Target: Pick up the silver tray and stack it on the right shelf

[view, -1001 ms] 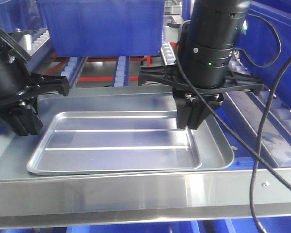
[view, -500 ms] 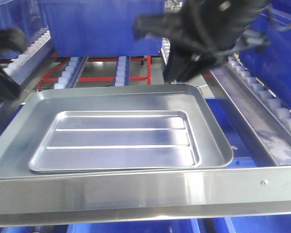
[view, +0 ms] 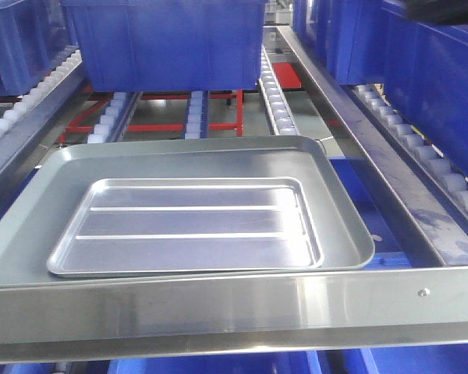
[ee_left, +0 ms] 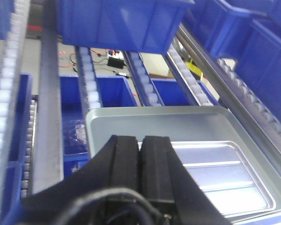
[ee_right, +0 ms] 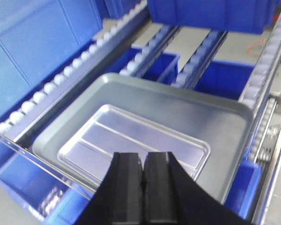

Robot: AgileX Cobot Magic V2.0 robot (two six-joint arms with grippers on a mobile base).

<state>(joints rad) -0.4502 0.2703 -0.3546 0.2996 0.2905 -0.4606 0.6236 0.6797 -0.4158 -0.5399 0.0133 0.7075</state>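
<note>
Blue bins and white roller lanes all round, steel-framed right shelf (view: 351, 125) sloping toward the camera. Down at its low end, resting flat: silver tray (view: 191, 226), two long ridges across the floor, nested inside a larger plain tray (view: 27, 234) and pushed toward that tray's near edge. Looks placed, by the task's wording.

Seen from the left wrist, below and ahead of the left gripper (ee_left: 140, 139), off to its right side. Seen from the right wrist, below and just ahead of the right gripper (ee_right: 143, 157), a touch to its left. Both grippers well clear above, fingers pressed together, nothing between them.

On handling: thin sheet metal, so probably light and stiff, but polished and likely slippery. Raised rim the only real purchase; best pinched on a short side, one finger inside and one outside. Not much gap for that outer finger between the rim and the larger tray's floor. Could well drag or rattle the big tray along if lifted carelessly.

Further out: broad shiny front lip (view: 218, 312) with its small screw (view: 423, 293) just beyond the trays' near edge, blocking any slide forward. Big blue bin (view: 168, 43) up the lanes behind, well apart from the trays. Roller rows (view: 274, 93) and steel rails on either side, hemming in a sideways approach.
</note>
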